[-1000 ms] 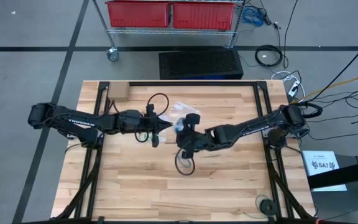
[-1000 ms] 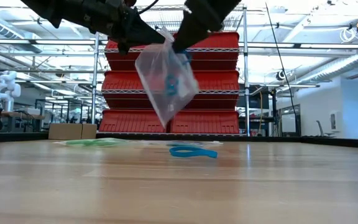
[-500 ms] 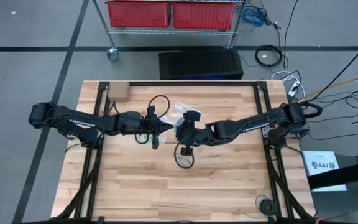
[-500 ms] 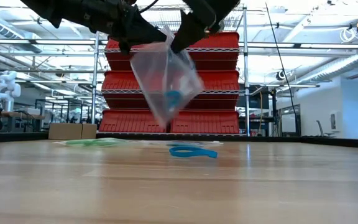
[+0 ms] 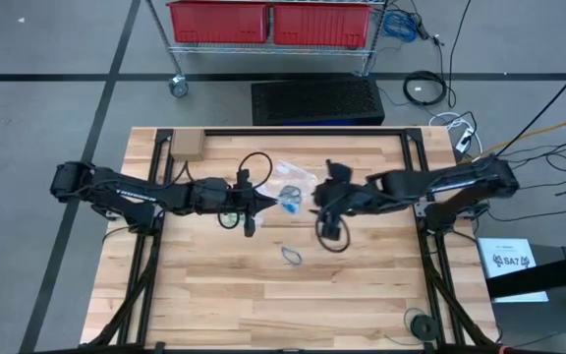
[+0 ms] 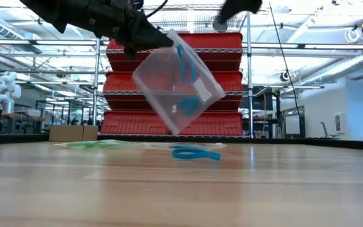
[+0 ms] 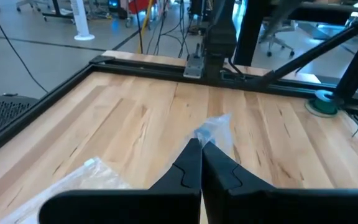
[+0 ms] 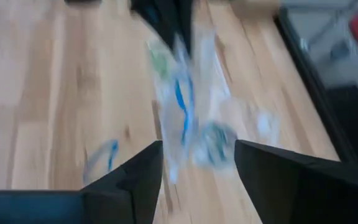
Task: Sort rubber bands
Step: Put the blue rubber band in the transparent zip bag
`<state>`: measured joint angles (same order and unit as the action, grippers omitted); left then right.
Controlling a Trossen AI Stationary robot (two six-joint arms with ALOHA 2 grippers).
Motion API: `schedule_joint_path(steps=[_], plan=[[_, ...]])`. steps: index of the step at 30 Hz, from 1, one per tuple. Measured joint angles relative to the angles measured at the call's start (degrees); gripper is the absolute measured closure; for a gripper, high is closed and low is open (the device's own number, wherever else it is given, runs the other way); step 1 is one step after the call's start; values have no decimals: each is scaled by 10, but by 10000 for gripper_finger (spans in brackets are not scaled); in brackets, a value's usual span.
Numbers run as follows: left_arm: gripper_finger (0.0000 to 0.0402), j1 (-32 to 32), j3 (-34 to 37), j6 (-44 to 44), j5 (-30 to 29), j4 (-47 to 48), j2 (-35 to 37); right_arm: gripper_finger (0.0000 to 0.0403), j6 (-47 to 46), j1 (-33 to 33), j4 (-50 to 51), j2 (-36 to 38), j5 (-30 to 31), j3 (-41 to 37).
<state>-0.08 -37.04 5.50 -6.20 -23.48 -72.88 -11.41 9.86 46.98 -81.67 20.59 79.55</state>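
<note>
Red bins lined the rack behind the wooden table (image 5: 263, 295), where the left gripper (image 5: 266, 203) stayed clenched on one corner of the clear bag (image 6: 178, 88), blue rubber bands (image 6: 188, 103) inside and another (image 6: 196, 153) lying below. The right gripper (image 5: 324, 200) had let go, fingers spread, and drawn back beside it. Swinging from that single pinch, the bag could tip and spill its bands.

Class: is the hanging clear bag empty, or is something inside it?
Not empty. Blue rubber bands show through the bag, which hangs tilted from the shut left gripper.

Grey floor (image 5: 47, 118) w/ dark tape lines. Wire rack (image 6: 247, 75) behind wood counter (image 5: 362, 285), stacked w/ red bins (image 6: 232, 123). Cables (image 5: 425, 88) on floor. Bright overhead lights.
</note>
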Motion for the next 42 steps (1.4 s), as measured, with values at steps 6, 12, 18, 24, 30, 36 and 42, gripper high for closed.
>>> schedule_joint_path(steps=[6,12,18,24,30,36,42], plan=[[402,0,0,-18,0,-24,3,232,-81,24,-36,67,-25,-129],[402,0,0,-19,0,-34,3,241,-119,68,-437,90,-7,-388],[402,0,0,-18,0,-50,4,243,-115,84,-612,34,140,-451],[402,0,0,-17,0,-52,4,266,-94,77,-676,-19,141,-450],[402,0,0,-17,0,-51,4,360,-64,85,-712,-33,201,-450],[402,0,0,-18,0,-50,4,398,-41,100,-674,-5,221,-436],[402,-6,0,-14,0,-48,3,403,-38,109,-552,57,215,-383]])
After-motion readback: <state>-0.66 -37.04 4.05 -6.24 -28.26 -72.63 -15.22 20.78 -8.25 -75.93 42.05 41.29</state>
